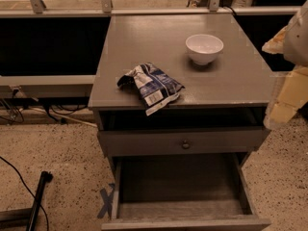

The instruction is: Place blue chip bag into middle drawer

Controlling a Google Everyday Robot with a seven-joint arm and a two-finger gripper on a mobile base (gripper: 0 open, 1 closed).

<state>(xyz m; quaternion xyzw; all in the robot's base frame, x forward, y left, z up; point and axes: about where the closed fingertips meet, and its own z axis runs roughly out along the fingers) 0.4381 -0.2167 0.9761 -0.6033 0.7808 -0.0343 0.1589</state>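
The blue chip bag lies crumpled on the grey cabinet top, near its front edge, left of centre, with one corner hanging over the edge. The middle drawer is pulled far out below, its plank floor bare and nothing in it. My gripper shows at the right edge of the camera view, beside the cabinet's front right corner, well right of the bag and holding nothing that I can see.
A white bowl stands at the back right of the cabinet top. A grey drawer front with a small round knob sits above the open drawer. A black pole and cables lie on the speckled floor at the left. A railing runs behind the cabinet.
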